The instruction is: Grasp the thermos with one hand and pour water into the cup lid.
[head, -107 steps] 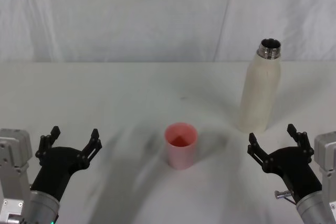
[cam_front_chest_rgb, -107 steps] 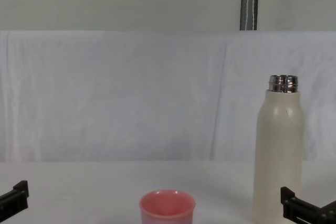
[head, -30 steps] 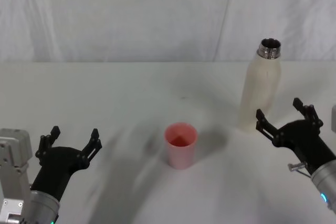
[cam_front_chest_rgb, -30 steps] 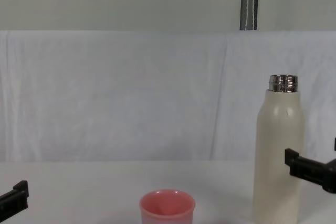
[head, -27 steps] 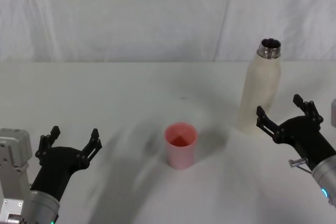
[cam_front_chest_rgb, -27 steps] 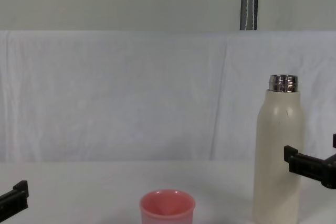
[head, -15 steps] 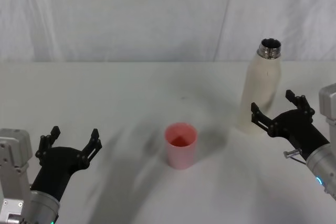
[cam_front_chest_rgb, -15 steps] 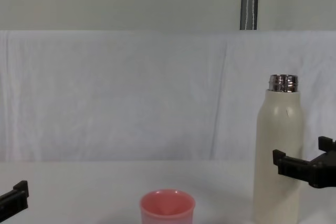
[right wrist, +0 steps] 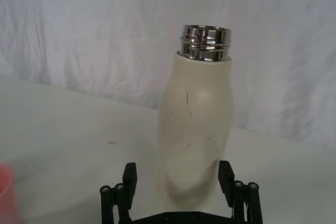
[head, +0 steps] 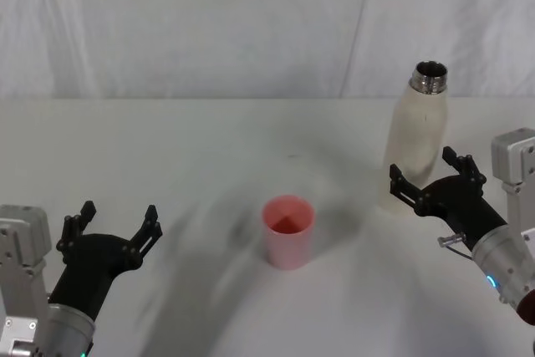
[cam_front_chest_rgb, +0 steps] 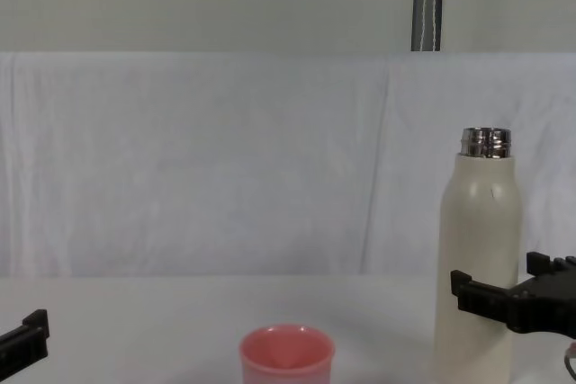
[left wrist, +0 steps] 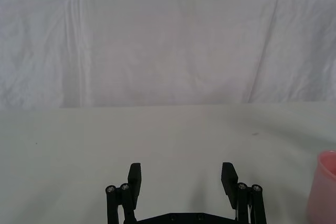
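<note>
Tabletop: thermos (head: pixel 415 150) just ahead of open right gripper (head: pixel 425 179) fingers.

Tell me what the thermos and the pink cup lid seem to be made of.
The thermos: likely steel, since its bare threaded neck shines like a mirror; the cream body looks matt-coated, with fine scratches. The cup lid: probably plastic, with smooth, evenly pink walls and a soft sheen, though coated metal is possible.

Bright even light; soft shadows; sharp focus.
</note>
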`<control>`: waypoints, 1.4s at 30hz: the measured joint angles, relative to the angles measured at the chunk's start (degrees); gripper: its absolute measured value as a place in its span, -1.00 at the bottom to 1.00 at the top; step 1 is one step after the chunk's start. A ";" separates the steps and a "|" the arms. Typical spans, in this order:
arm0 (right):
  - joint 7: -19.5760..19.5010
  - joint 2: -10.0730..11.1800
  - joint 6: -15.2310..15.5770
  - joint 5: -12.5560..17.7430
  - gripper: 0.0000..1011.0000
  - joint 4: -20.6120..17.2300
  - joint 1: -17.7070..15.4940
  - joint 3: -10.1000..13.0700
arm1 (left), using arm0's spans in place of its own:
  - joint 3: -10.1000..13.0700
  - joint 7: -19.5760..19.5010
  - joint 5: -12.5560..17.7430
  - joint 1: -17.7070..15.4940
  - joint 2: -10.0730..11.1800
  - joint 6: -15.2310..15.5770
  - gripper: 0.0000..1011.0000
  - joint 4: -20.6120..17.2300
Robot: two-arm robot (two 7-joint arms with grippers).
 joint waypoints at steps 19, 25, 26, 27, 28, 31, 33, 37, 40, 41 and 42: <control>-0.64 -1.68 -0.81 1.53 0.98 4.28 2.24 0.18 | 0.00 0.00 0.00 0.00 0.00 0.00 0.98 0.00; -0.73 -2.07 -0.98 2.07 0.98 5.36 2.91 0.35 | 0.00 0.00 0.00 0.00 0.00 0.00 0.98 0.00; -0.73 -2.15 -1.02 2.26 0.98 5.56 3.13 0.42 | 0.00 0.00 0.00 0.00 0.00 0.00 0.98 0.00; -0.73 -2.15 -1.02 2.26 0.98 5.56 3.13 0.42 | 0.00 0.00 0.00 0.00 0.00 0.00 0.98 0.00; -0.73 -2.22 -1.07 2.43 0.98 5.78 3.33 0.49 | 0.00 0.00 0.00 0.00 0.00 0.00 0.98 0.00; -0.73 -2.38 -1.15 2.80 0.98 6.24 3.85 0.67 | 0.00 0.00 0.00 0.00 0.00 0.00 0.98 0.00; -0.73 -2.52 -1.22 3.09 0.98 6.56 4.24 0.80 | 0.00 0.00 0.00 0.00 0.00 0.00 0.98 0.00; -0.68 -2.67 -1.30 3.51 0.98 7.18 4.99 0.91 | 0.00 0.00 0.00 0.00 0.00 0.00 0.98 0.00; -0.55 -2.71 -1.39 3.74 0.98 7.70 5.66 0.91 | 0.00 0.00 0.00 0.00 0.00 0.00 0.98 0.00; -0.53 -2.73 -1.41 3.78 0.98 7.87 5.86 0.89 | 0.00 0.00 0.00 0.00 0.00 0.00 0.98 0.00; -0.50 -2.74 -1.43 3.82 0.98 8.03 6.05 0.86 | 0.00 -0.01 0.00 0.00 0.00 0.00 0.98 0.00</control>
